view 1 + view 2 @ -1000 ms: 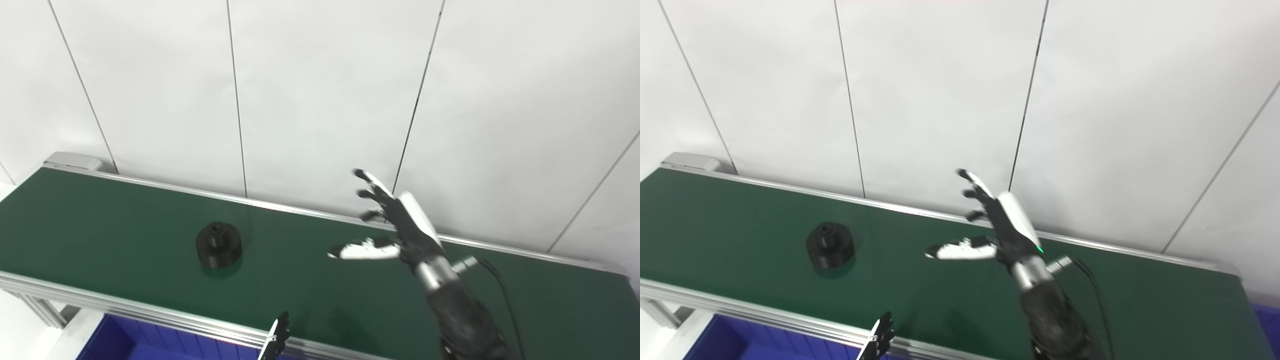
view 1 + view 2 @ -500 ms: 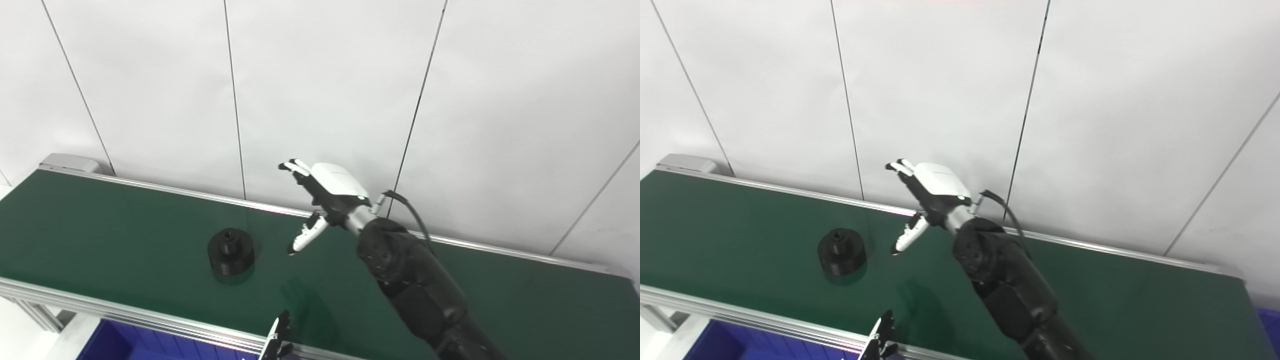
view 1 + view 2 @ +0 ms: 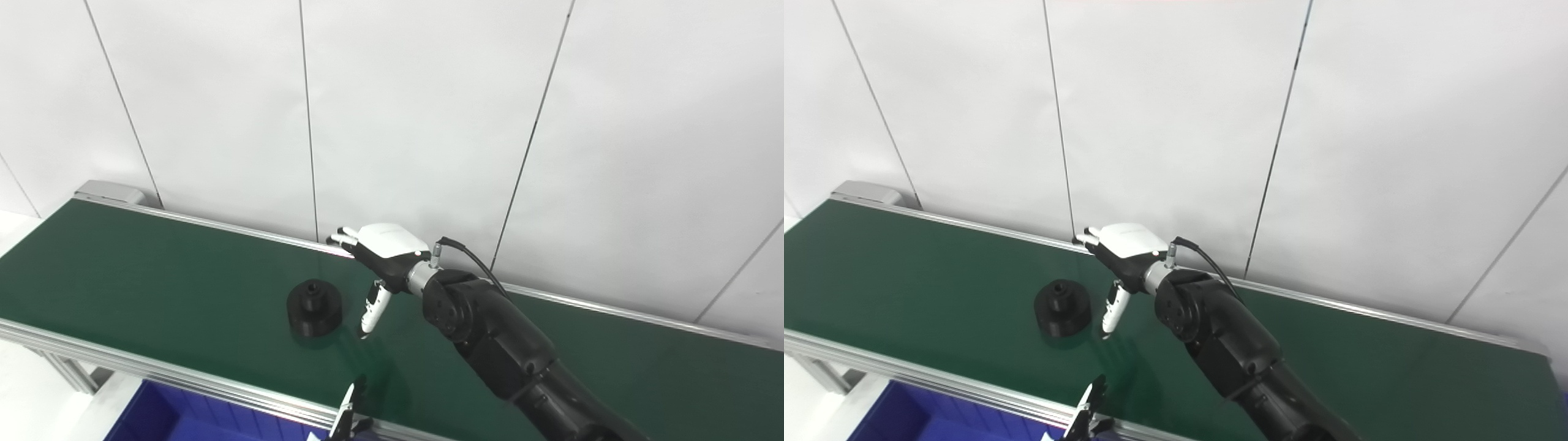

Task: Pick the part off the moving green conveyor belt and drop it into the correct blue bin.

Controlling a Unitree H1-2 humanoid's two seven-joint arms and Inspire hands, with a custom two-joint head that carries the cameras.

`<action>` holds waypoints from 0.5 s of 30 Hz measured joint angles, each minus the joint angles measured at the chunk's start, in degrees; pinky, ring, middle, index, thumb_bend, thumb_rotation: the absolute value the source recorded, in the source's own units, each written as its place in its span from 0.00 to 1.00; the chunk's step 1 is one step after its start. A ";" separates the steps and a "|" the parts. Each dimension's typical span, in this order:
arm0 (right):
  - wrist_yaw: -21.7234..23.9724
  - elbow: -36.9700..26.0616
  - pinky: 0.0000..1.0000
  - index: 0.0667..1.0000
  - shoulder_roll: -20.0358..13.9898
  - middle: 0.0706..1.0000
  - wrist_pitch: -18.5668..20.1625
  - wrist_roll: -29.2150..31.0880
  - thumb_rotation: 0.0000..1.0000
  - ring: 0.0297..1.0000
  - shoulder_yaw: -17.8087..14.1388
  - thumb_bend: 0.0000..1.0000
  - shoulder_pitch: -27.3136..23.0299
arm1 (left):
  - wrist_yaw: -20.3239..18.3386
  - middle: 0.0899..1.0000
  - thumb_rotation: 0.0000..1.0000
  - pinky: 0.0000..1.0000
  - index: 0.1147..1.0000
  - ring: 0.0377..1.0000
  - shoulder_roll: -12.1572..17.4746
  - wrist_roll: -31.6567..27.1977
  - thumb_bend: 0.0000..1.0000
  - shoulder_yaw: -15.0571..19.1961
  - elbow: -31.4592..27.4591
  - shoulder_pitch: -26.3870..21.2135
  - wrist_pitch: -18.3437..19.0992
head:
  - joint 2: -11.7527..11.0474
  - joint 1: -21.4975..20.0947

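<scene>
Right hand (image 3: 383, 254) over the belt (image 3: 153, 288), black part (image 3: 314, 305) just left of its fingers (image 3: 342, 236).
Fingers extended, thumb pointing down, holding nothing; the part, a round stepped matte disc with a holed hub, sits flat on the smooth green belt. Below the fingers, past the ribbed metal rail, a blue bin (image 3: 162, 416); contents not visible. Left hand (image 3: 348, 416) only peeks in, state unclear.

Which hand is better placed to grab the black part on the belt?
Right. The right hand hangs open beside the black part, its fingers close to it. The left hand only peeks in below the belt's near rail.
</scene>
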 measured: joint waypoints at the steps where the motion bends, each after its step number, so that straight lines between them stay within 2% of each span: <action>1: 0.46 0.89 0.55 0.91 0.08 1.00 -0.10 -0.04 0.00 0.81 0.40 1.00 -0.17 | 0.05 1.00 0.74 0.93 1.00 1.00 0.02 0.00 0.67 -0.04 0.00 0.00 0.00 | 0.00 0.26; 5: 0.86 5.14 0.54 0.90 0.80 1.00 -1.38 -0.50 0.00 0.80 2.38 1.00 -0.96 | 0.39 1.00 0.75 0.92 1.00 1.00 0.07 0.20 0.66 -0.19 0.01 -0.01 0.01 | -0.09 0.62; 8: 0.86 7.69 0.55 0.90 1.49 1.00 -2.97 -0.86 0.00 0.83 3.12 1.00 -1.22 | 1.63 1.00 0.73 0.93 1.00 1.00 0.16 1.40 0.64 -0.44 0.10 -0.12 0.01 | -0.44 1.84; 15: 0.52 11.94 0.58 0.91 2.66 1.00 -5.25 -1.12 0.00 0.87 3.32 1.00 -2.38 | 4.25 1.00 0.73 0.94 1.00 1.00 0.89 1.97 0.68 -1.85 0.93 -0.80 -0.08 | -0.97 2.73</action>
